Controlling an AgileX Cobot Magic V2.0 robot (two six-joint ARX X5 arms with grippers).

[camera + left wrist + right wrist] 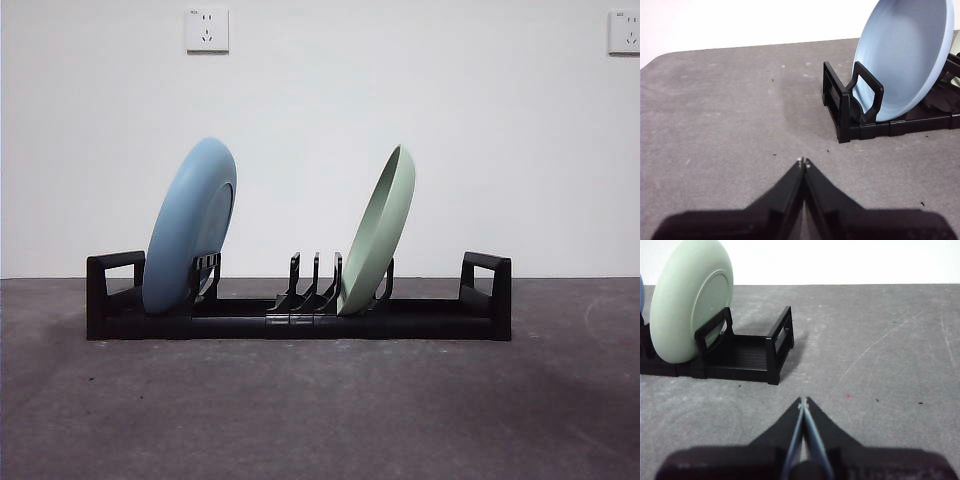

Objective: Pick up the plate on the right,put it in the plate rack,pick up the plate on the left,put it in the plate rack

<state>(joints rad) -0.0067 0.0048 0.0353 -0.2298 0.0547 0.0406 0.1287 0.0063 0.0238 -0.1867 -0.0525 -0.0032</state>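
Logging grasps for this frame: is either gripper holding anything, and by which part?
Nothing is held. The left gripper and right gripper are both shut and empty above the table.

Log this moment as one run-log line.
blue plate: in plate rack | green plate: in rack | left end effector: shut, clear | right end effector: shut, clear

The front camera sits low, near table (320, 420) height, and looks level at the long side of the plate rack (298, 318). Each wrist camera looks down along the table at one end of the rack; all three views share it.
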